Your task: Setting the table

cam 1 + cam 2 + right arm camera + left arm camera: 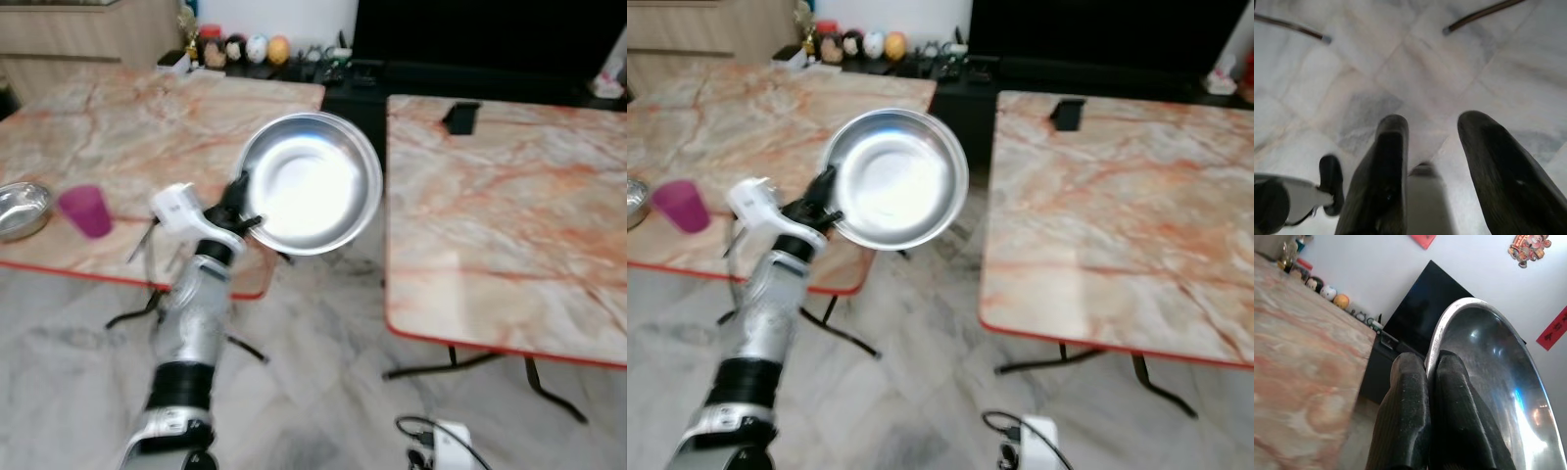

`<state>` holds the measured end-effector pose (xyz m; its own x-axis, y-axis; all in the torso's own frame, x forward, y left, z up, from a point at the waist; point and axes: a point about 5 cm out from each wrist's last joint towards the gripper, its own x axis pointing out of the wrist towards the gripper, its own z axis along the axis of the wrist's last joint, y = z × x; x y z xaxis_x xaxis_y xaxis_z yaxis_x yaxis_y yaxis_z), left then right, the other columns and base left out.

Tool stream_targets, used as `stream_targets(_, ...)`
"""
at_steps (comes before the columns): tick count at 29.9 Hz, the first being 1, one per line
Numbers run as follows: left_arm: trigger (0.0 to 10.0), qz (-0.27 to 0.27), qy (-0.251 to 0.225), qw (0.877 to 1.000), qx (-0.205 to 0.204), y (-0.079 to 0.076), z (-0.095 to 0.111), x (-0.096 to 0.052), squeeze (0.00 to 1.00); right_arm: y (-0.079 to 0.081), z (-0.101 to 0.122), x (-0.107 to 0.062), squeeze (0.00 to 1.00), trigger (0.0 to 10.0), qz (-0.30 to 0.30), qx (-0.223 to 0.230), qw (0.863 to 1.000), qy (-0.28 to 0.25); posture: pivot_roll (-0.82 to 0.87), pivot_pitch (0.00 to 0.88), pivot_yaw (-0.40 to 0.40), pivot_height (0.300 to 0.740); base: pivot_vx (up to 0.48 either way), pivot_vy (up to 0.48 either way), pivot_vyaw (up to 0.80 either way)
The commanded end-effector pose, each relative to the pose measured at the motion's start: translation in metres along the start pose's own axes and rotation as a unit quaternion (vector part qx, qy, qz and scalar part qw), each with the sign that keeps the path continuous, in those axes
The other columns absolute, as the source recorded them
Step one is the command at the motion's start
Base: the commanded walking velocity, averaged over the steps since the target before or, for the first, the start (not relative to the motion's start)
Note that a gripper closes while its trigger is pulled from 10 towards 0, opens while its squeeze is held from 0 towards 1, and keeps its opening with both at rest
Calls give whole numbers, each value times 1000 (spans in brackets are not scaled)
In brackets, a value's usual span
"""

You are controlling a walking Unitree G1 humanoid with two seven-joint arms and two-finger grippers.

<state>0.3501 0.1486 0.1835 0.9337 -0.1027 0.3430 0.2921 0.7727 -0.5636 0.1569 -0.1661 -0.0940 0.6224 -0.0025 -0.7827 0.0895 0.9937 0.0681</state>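
Note:
My left gripper (pixel 243 203) is shut on the rim of a round steel plate (pixel 313 182), held up tilted in the air over the gap between two marble tables. In the left wrist view the two black fingers (pixel 1410 406) pinch the plate's edge (pixel 1498 382). A purple cup (pixel 86 211) and a small steel bowl (pixel 20 209) stand on the left table (pixel 118 117). The right table (pixel 509 215) lies to the plate's right. My right gripper (pixel 1432 147) hangs open over the floor, with nothing between its fingers.
A black phone-like object (pixel 460 117) lies at the right table's far edge. A dark TV cabinet (pixel 470 59) and small figurines (pixel 245 49) stand at the back. A white piece of my right arm with a cable (pixel 446 441) is above the marble floor.

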Motion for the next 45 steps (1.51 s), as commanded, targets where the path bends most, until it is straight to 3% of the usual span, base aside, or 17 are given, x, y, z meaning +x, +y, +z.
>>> stream_targets(1,10000,-20,-3,1000,-5,-11,0,4,0,-9,-1,-1,0,10000,-11,-3,1000,4,79,0,-4,740,0,-341,0)
stream_targets(25,10000,-22,3,1000,-5,-12,-4,3,0,-9,-1,-1,0,10000,-10,-10,1000,4,74,0,-5,740,0,-338,0)
stream_targets(30,10000,-25,13,1000,8,-9,-5,0,0,-8,0,-1,0,10000,-10,-10,1000,3,73,0,-4,740,0,-338,0)
stream_targets(38,10000,-48,38,996,63,0,-2,-5,0,-8,0,-1,0,10000,-7,-12,1000,3,72,0,-4,740,0,-337,0)
stream_targets(45,10000,-44,38,995,79,10,7,-4,0,-8,0,-1,0,10000,-5,-12,1000,3,76,0,-10,740,0,-335,0)
